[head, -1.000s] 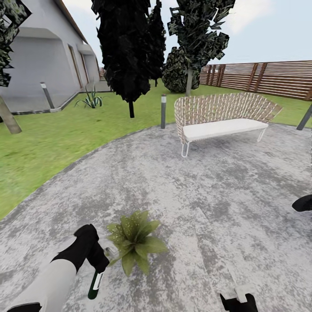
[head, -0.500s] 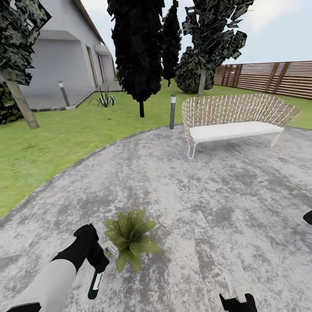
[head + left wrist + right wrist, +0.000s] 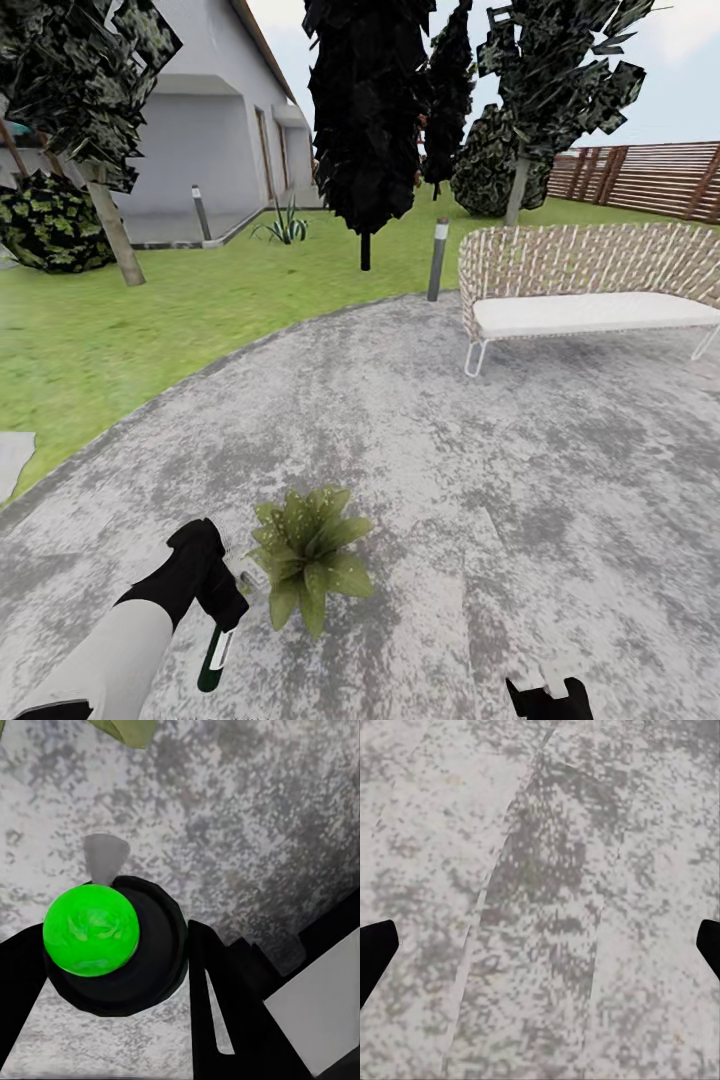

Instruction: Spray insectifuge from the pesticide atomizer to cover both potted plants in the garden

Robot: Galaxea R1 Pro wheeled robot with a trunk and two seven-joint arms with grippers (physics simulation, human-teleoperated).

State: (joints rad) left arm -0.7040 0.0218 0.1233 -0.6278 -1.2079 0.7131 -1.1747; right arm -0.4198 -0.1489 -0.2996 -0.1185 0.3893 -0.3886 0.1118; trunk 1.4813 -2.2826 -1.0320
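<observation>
The left tool (image 3: pixel 222 612) is closed around the pesticide atomizer (image 3: pixel 213 655), low at the left of the head view. The little dark bottle hangs down from the tool over the grey paved circle (image 3: pixel 520 470). In the left wrist view the 2 black fingers (image 3: pixel 217 997) press on each side of the bottle's round dark body (image 3: pixel 150 967), and a bright green mark (image 3: pixel 91 930) sits on it.

Just beside the bottle is 1 potted plant (image 3: pixel 305 555), a low bunch of broad green leaves standing on the paving. Fine whitish specks of insectifuge (image 3: pixel 300 520) dot the leaves.

The right tool (image 3: pixel 546 697) peeks up at the bottom edge of the head view. In the right wrist view its 2 dark fingertips (image 3: pixel 375 949) sit far apart at each side with grey paving between them, so it is open and holds nothing.

Farther off, a woven bench (image 3: pixel 590 290) with a white seat stands on the paved circle, with a short lamp post (image 3: pixel 437 258) next to it. Green lawn (image 3: pixel 120 330) goes around the paving. Behind it are dark trees (image 3: pixel 370 110), a grey house (image 3: pixel 200 130) and a slatted wooden fence (image 3: pixel 650 175).
</observation>
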